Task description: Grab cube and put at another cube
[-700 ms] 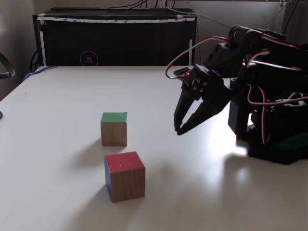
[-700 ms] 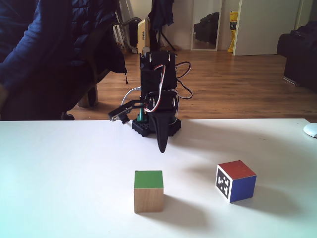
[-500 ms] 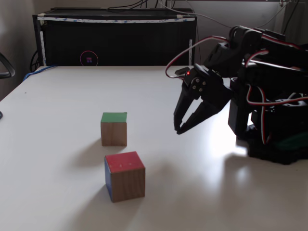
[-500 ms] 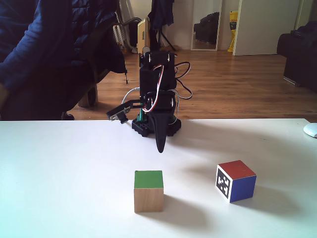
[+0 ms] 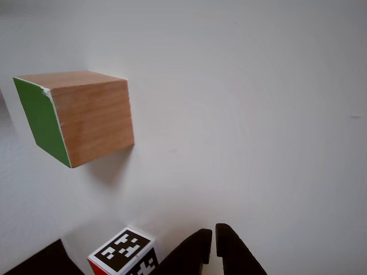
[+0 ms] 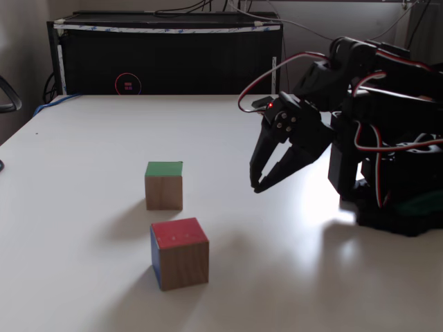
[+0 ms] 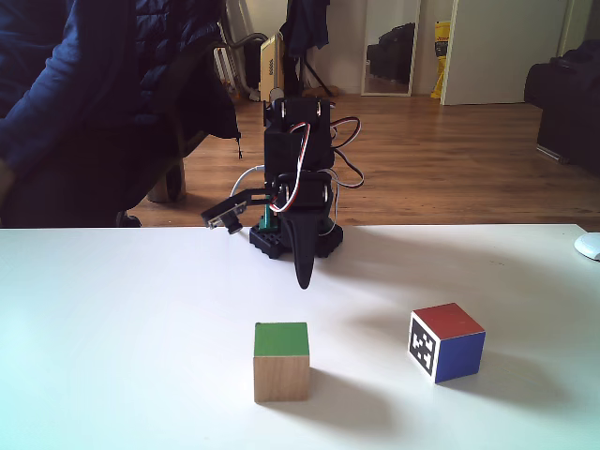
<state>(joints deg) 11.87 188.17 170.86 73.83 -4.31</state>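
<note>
The cube (image 6: 164, 185) is light wood with a green top and stands on the white table; it shows again as the cube (image 7: 281, 361) and the cube (image 5: 74, 117). Another cube (image 6: 180, 252), red on top, sits just in front of it in that fixed view. Its black-and-white marker face shows on another cube (image 7: 446, 342), and again on another cube (image 5: 123, 255). My gripper (image 6: 256, 187) hangs shut and empty just above the table, to the right of both cubes and well apart from them. In the other view the gripper (image 5: 211, 240) has its tips almost touching; it also shows as the gripper (image 7: 303, 281).
A black box (image 6: 166, 59) with white-taped edges stands along the table's far side. My arm's base (image 6: 394, 204) is at the right. A person in a dark jacket (image 7: 94, 94) sits behind the table. A white object (image 7: 589, 246) lies at the right edge.
The gripper has shifted very slightly, staying shut. Both cubes have stayed where they were.
</note>
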